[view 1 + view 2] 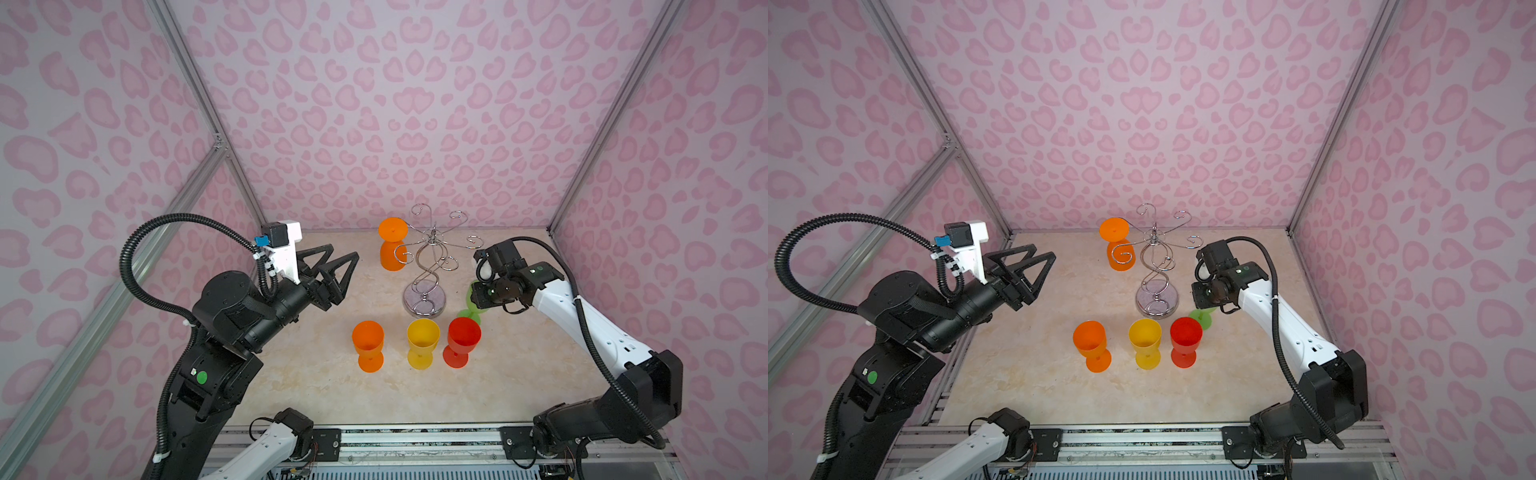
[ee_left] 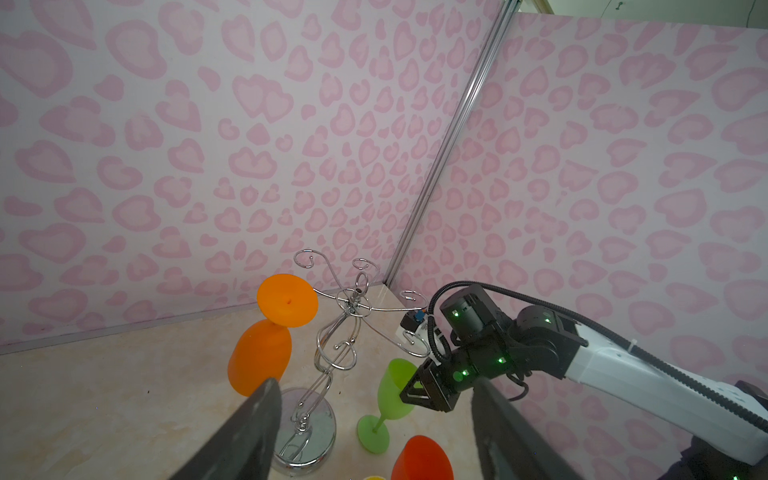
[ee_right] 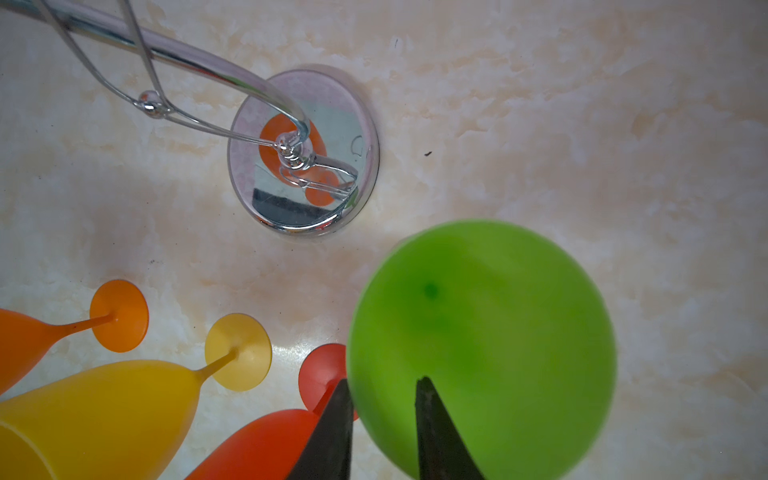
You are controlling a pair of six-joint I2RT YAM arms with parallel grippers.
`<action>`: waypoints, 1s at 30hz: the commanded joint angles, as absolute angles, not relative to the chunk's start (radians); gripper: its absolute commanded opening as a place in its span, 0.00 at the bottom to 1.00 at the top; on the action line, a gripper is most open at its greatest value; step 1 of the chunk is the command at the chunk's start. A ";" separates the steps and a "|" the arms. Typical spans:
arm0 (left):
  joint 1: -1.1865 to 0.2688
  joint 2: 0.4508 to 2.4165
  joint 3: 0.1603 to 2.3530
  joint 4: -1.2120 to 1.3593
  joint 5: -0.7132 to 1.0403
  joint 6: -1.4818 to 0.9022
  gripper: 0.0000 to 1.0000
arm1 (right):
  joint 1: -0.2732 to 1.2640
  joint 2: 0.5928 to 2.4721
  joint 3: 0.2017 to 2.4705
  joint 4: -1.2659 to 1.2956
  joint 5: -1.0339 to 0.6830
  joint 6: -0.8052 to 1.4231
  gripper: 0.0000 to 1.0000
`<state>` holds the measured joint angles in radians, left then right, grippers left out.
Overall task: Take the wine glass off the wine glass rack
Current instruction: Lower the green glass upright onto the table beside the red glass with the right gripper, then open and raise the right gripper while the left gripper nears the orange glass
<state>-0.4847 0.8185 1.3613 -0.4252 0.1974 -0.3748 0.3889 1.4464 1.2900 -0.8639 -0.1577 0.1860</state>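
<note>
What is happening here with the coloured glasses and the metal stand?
The right gripper is at a green wine glass that stands upright on the table beside the wine glass rack; its jaws straddle the rim, slightly apart. A hanging orange glass is upside down on the rack. An upright orange glass, a yellow glass and a red glass stand in a row in front. The left gripper hovers open and empty.

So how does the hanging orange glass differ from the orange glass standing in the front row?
The hanging orange glass is upside down, foot on top; the front orange glass stands upright, mouth up. The hanging one is held by an arm of the wine glass rack at the back; the front one rests on the table, left of the yellow glass. Both are orange stemmed glasses.
</note>
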 commanded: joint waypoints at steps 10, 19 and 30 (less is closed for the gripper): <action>-0.479 0.847 1.309 -0.413 0.137 -0.402 0.74 | 0.389 1.351 1.323 -0.883 -0.133 0.197 0.38; -0.364 0.964 1.282 -0.354 0.255 -0.547 0.75 | 0.380 1.220 1.306 -0.898 -0.112 0.213 0.39; -0.200 1.186 1.264 -0.135 0.595 -0.802 0.73 | 0.287 1.063 1.241 -0.897 -0.119 0.227 0.41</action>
